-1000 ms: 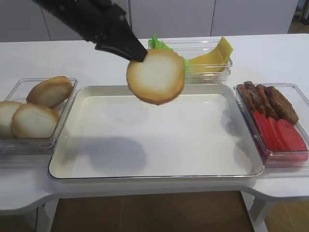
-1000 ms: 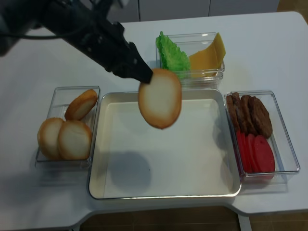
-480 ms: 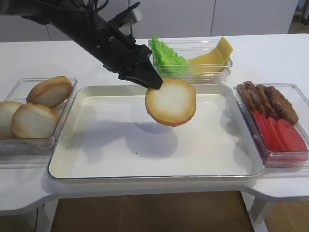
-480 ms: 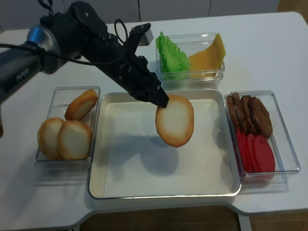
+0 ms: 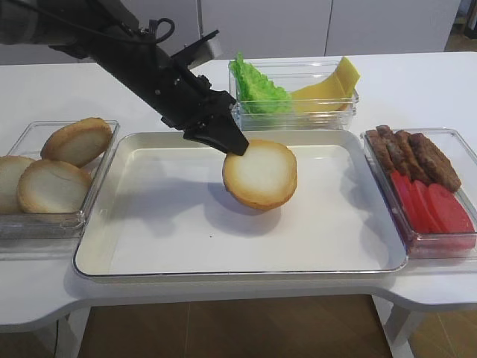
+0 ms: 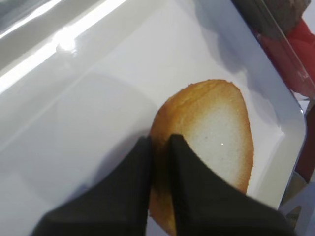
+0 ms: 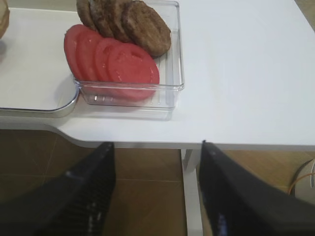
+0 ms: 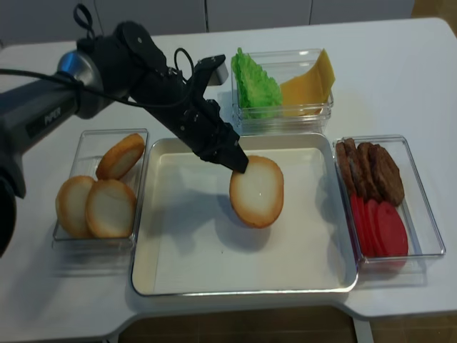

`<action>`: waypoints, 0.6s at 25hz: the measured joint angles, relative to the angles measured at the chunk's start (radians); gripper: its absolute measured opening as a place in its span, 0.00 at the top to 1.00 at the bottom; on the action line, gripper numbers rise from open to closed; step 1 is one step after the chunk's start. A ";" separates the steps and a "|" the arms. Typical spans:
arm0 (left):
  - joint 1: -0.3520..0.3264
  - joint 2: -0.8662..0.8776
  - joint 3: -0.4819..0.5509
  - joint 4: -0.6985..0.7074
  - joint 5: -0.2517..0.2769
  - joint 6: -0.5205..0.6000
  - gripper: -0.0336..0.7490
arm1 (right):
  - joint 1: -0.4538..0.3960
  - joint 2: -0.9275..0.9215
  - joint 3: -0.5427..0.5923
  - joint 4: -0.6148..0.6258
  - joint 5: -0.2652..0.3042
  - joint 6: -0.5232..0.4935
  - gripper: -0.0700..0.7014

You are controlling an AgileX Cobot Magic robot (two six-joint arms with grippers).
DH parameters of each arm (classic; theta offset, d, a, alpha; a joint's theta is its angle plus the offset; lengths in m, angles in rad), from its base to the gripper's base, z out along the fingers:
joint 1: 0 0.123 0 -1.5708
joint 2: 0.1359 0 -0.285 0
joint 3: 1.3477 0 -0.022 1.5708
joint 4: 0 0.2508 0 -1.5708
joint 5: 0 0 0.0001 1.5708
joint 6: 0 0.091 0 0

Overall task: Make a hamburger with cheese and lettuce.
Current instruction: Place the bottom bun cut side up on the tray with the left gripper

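Left container point(image 5: 30, 224): clear plastic, holding three spare bun halves point(image 5: 54, 186), two leaning together at the front and one propped behind.

Left gripper point(image 5: 237, 148): black, reaching in from the upper left, jaws pinched tight on the rear rim of the hamburger bun half point(image 5: 260, 174). The wrist view shows both fingers point(image 6: 133, 196) clamped on the toasted edge, cream face up.

Hamburger bun half: over the middle of the white tray point(image 5: 149, 246), tilted, its front edge still in the air above the tray floor.

Rear container point(image 5: 328, 115), behind the tray: the lettuce point(image 5: 257, 86) stands at its left end, green and ruffled; the cheese point(image 5: 328, 86) leans at its right end, yellow slices with a squared corner sticking up.

Right container point(image 5: 466, 239): dark meat pieces point(image 5: 414, 156) toward the back, red tomato slices point(image 5: 432, 205) overlapping at the front.

Right gripper point(image 7: 155, 196): hanging off the table's front edge near that container, its two dark fingers spread well apart, holding nothing.
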 joint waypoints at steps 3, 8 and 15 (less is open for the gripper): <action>0.000 0.014 0.000 0.002 0.000 -0.003 0.86 | 0.000 0.000 0.000 0.000 0.000 0.000 0.36; 0.000 0.033 0.000 0.013 0.000 -0.006 0.86 | 0.000 0.000 0.000 0.000 0.000 0.000 0.36; 0.000 0.039 -0.001 0.032 -0.015 -0.009 0.87 | 0.000 0.000 0.000 0.000 0.000 0.002 0.36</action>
